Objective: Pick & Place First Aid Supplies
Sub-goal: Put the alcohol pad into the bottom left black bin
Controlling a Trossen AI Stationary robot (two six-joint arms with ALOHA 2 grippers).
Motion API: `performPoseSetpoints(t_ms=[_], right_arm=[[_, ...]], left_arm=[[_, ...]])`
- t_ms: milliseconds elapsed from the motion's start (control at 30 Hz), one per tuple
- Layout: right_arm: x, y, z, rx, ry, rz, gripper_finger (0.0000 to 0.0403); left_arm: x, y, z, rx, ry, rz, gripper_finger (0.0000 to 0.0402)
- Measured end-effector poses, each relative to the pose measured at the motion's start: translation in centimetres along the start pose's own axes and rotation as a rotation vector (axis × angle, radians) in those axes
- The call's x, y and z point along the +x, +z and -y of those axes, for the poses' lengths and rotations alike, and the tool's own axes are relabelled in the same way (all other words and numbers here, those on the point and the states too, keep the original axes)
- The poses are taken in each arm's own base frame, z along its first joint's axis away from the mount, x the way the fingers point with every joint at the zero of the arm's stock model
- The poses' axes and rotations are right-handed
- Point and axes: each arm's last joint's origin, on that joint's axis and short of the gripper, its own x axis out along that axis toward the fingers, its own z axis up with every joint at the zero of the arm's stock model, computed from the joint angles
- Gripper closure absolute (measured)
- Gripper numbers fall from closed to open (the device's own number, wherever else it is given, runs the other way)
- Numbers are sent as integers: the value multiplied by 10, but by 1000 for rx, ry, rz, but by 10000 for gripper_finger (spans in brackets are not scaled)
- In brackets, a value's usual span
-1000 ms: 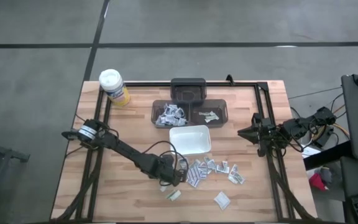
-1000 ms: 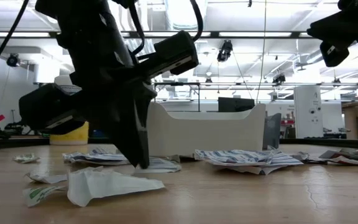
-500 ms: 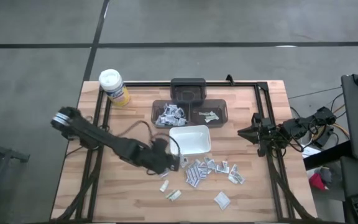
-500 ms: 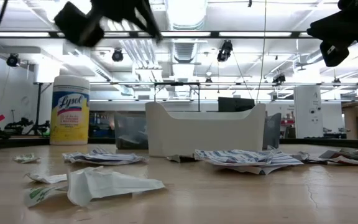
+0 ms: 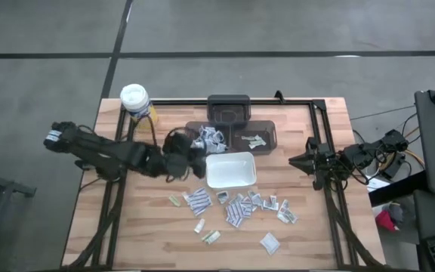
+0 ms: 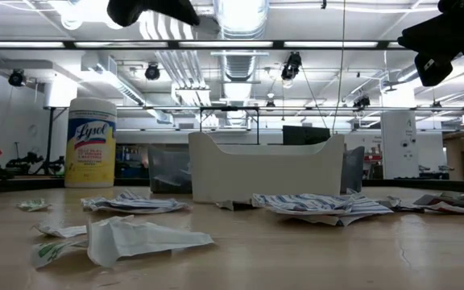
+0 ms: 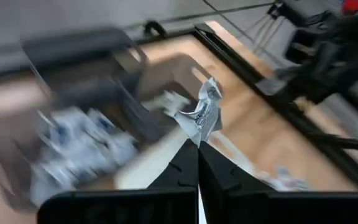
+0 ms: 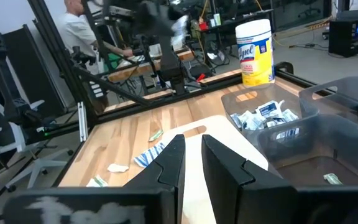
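The left gripper (image 7: 198, 144) pinches a crumpled packet (image 7: 202, 112) above the table's middle, beside the dark bins (image 5: 232, 137). The right gripper (image 5: 296, 161) waits at the right edge, fingers slightly parted, empty.

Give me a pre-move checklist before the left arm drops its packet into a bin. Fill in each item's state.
1. Left gripper shut on the packet, pinched at its lower edge: ok.
2. Left gripper over the grey bin holding white packets: not ok, it sits just beside the bin's left edge.
3. Room left in that bin: cannot tell.
4. Right gripper parked at the table's right edge, out of the path: ok.
5. White tray not under the left gripper: ok.
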Motion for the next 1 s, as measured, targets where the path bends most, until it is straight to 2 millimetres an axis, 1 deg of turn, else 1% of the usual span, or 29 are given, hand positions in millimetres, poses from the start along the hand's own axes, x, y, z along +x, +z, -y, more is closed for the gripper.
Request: performPoseSetpoints(t_ms=[167,267,500,633,733,800,1000], right_arm=[[0,0,0,0,0,0,351],[0,0,0,0,0,0,351],[0,0,0,-1,-1,-2,351],[0,0,0,-1,-1,-2,351],[0,0,0,-1,-1,-2,351],[0,0,0,-1,-1,-2,351],[0,0,0,-1,-1,-2,351]], left_arm=[[20,19,-18,232,87,12,401],[34,31,-32,323,118,-19,401],[61,53,-72,418,185,-143,401],[79,60,-89,418,153,-226,401],[94,60,-100,412,120,-306,401],[104,57,-106,421,97,-372,402],[131,38,-121,409,42,-605,402]])
